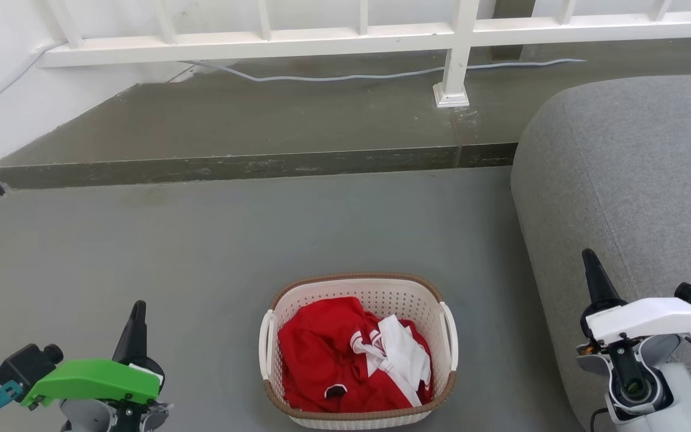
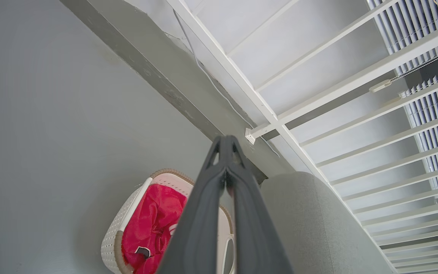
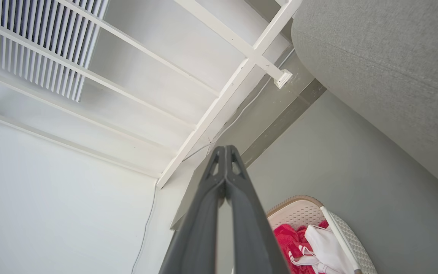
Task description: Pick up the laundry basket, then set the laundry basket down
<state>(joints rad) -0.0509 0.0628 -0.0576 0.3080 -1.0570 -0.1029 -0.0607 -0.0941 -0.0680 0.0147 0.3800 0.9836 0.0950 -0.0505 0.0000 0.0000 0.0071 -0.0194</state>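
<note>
Laundry basket between left hand and right hand, untouched

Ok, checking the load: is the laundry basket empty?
No, red and white clothes lie in the laundry basket.

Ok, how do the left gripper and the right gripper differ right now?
The left gripper wears a green cover, the right gripper a white one. The left shows against bare floor, the right against the grey sofa. Both are shut, apart from the laundry basket between them.
</note>
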